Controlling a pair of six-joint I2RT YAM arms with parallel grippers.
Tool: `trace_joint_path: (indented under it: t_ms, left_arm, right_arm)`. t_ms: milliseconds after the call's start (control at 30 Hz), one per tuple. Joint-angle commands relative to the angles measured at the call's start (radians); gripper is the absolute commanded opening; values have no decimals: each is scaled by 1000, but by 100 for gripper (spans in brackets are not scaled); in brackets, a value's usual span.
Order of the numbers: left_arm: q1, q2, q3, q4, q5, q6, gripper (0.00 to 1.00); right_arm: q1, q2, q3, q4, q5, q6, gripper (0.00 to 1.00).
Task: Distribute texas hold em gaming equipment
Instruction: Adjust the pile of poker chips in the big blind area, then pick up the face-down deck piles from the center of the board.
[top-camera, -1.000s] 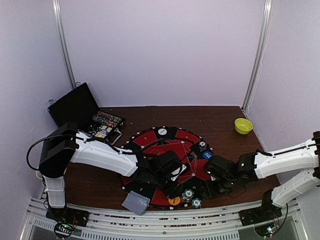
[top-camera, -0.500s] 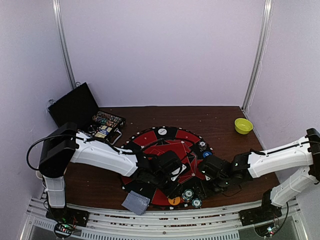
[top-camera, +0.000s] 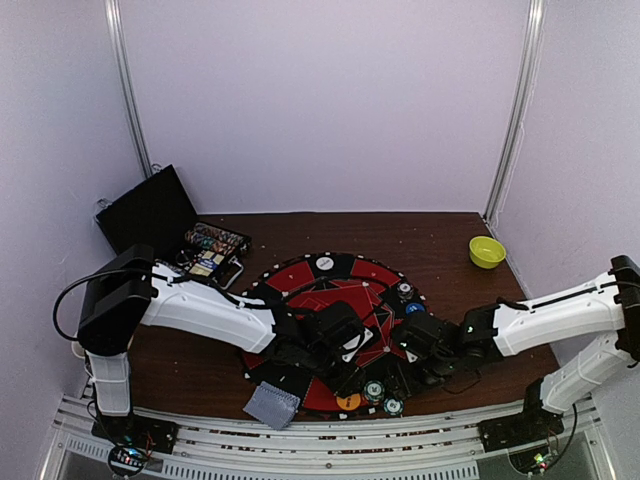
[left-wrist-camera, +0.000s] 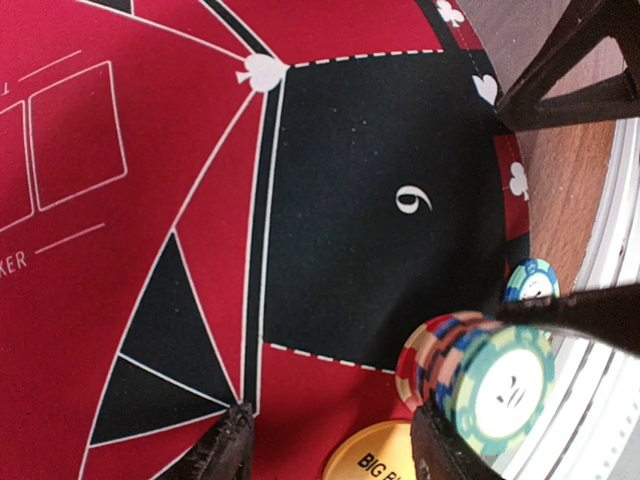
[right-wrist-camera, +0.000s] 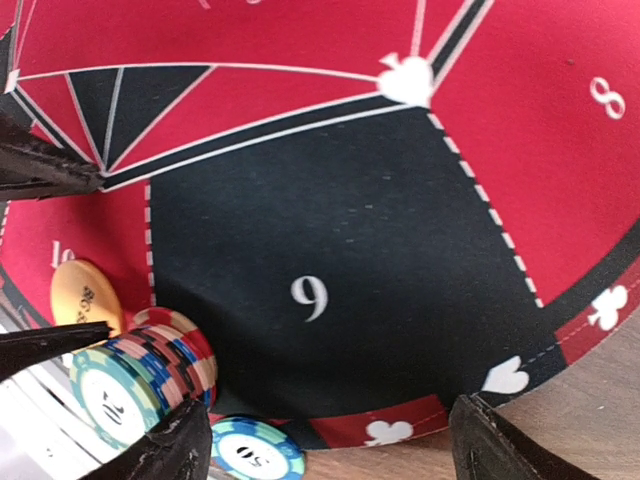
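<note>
The striped chip stack (right-wrist-camera: 140, 375) sits at the edge of the black "9" wedge on the round mat (right-wrist-camera: 550, 150), just beside one finger of my right gripper (right-wrist-camera: 330, 445), whose jaws stand wide apart. A single chip (right-wrist-camera: 255, 450) lies close by that finger, with an orange button disc (right-wrist-camera: 85, 295) just past the stack. My left gripper (left-wrist-camera: 335, 450) is spread open too, with the stack by one finger. I cannot tell if they touch.

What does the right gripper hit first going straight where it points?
Probably the black 9 segment, framed by the open right gripper. The chip stack sits off to one side. Depth unclear.
</note>
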Motion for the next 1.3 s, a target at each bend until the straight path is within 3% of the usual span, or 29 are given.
trace_joint_path:
  t_ms: [0,400,700,900,1033,1267]
  left_arm:
    - [4,-6,-11,34,-5,6,56]
    - [37,-93,-4,-12,-74,30,56]
    - [185,-315,-73,-116,-131,52,58]
    - [258,-499,-131,-251,-163,66,61]
    - [240,-612,-151,-325,-95,174,69]
    - [81,-792,-305,-254,47,727,82]
  right_arm:
    - [5,6,37,-51,21,-14,85]
    - [-84,-115,84,-199,113,-65,86]
    - [-224,-154,243,-283,156,-241,88]
    - [-253,-168,304,-227,56,-343,88]
    - [-252,-163,308,-182,-3,-389,88]
    - [-252,-162,253,-90,-100,-420,89]
